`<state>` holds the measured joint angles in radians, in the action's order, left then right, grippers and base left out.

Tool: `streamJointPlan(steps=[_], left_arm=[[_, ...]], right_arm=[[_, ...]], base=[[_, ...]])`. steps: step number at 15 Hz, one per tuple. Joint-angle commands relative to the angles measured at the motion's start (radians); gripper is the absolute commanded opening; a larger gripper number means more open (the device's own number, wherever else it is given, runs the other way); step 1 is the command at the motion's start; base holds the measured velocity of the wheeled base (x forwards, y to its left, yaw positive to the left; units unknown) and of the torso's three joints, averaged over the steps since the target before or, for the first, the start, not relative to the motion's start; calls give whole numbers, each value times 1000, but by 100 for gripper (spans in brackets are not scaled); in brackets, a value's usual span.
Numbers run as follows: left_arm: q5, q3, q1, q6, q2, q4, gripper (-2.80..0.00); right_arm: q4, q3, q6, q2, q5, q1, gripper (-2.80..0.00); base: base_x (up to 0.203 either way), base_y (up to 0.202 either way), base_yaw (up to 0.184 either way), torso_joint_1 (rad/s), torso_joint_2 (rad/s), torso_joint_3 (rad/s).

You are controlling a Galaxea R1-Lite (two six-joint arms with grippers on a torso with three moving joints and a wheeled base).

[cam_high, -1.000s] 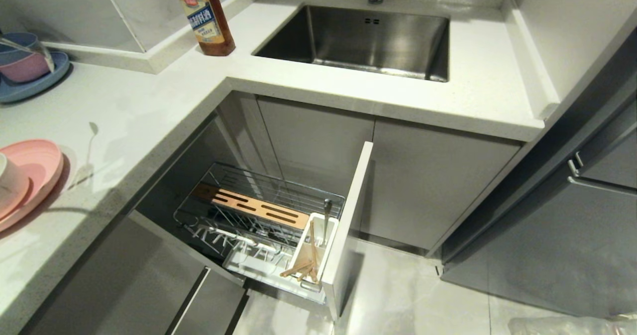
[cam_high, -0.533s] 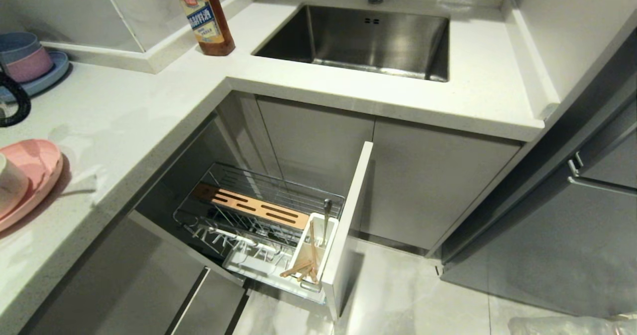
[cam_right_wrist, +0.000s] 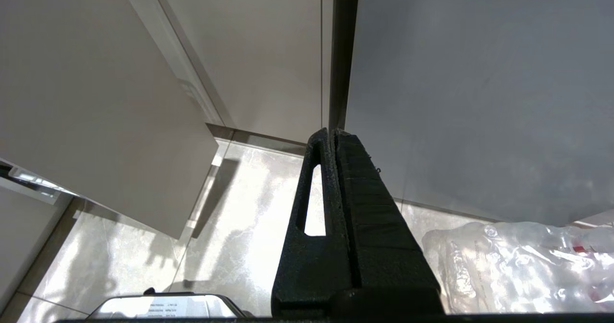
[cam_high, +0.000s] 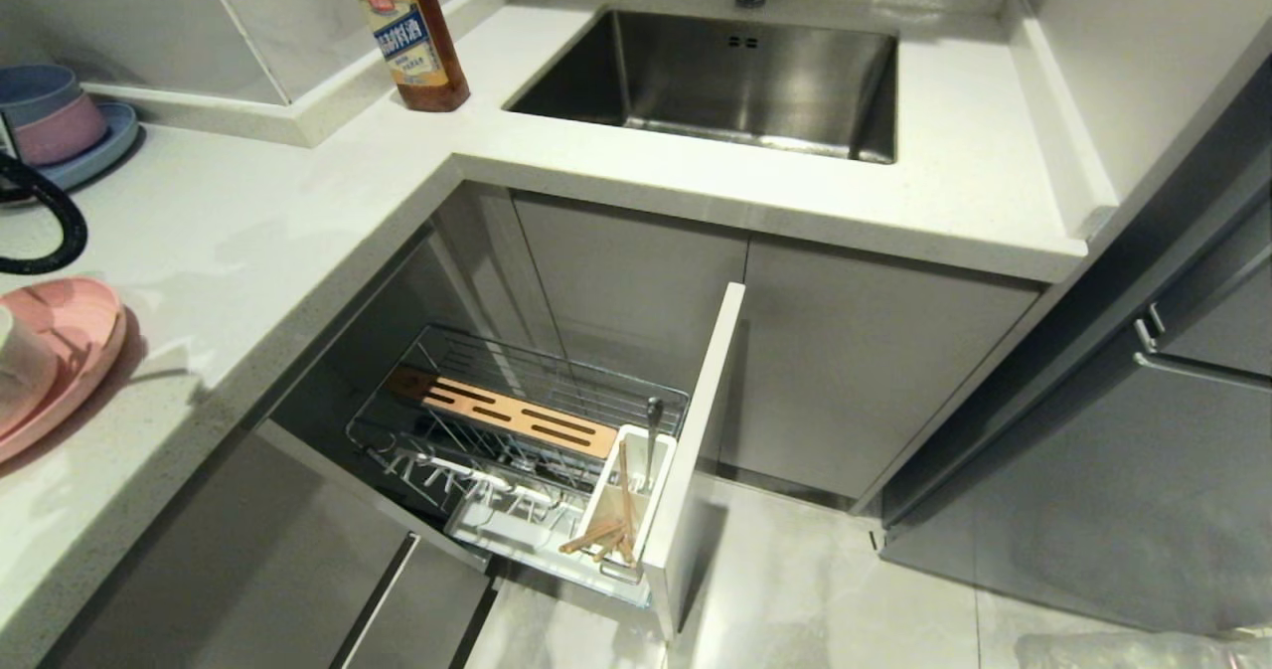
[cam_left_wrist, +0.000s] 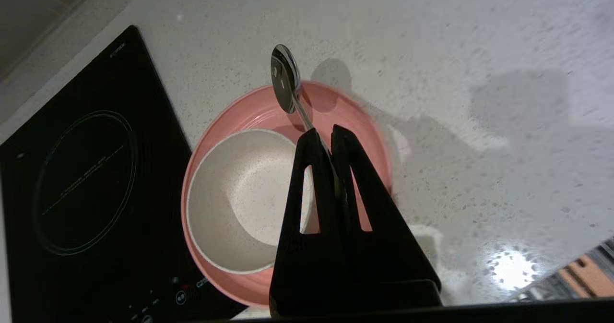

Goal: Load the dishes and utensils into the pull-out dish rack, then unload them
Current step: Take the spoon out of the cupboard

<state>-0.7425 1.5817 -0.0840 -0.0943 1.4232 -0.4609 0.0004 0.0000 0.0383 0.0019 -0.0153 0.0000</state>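
One spoon point(cam_left_wrist: 286, 80) is what you have in hand: the left gripper point(cam_left_wrist: 322, 136) has its fingers pressed together on the thin metal handle, with the bowl end sticking out well beyond the fingertips. That far-back pinch looks chosen so the long end can lead into a narrow slot while the fingers stay clear of the rim.

Directly beneath the fingers sits the cream bowl point(cam_left_wrist: 240, 198), nested on the pink plate point(cam_left_wrist: 369, 136); the spoon hangs above the plate's edge, apart from both. Stacked like that, the dishes take one spot on the white counter point(cam_left_wrist: 479, 49) and wait their turn. Beside them, away from the fingertips' far side, lies a black induction hob point(cam_left_wrist: 81, 184).

You will find the pull-out dish rack point(cam_high: 517, 430) drawn out below the counter edge, well away from the fingers. Its white utensil cup point(cam_high: 621, 495) already carries the chopsticks point(cam_high: 601, 535) and what seems to be another metal handle standing upright, though I cannot tell exactly what that is. The wooden slotted block point(cam_high: 517, 416) lies along the rack's back, plainly meant to hold knives.

Your right gripper point(cam_right_wrist: 333, 136) is parked low, pointing toward the floor by the grey cabinet fronts, its fingers closed on nothing.

My judgement: the spoon is bound for the cup, so keep it tilted handle-up on approach.
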Motion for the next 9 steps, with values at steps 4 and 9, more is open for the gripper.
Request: streamJointPlan(steps=[4, 9], left_arm=[[-63, 2, -14, -1, 55, -38, -280], [-101, -21, -10, 2, 86, -39, -280]], right_arm=[[0, 3, 0, 0, 0, 0, -280], [1, 3, 0, 0, 0, 0, -280]], base=[[0, 0, 0, 0, 0, 0], [0, 0, 0, 0, 0, 0]])
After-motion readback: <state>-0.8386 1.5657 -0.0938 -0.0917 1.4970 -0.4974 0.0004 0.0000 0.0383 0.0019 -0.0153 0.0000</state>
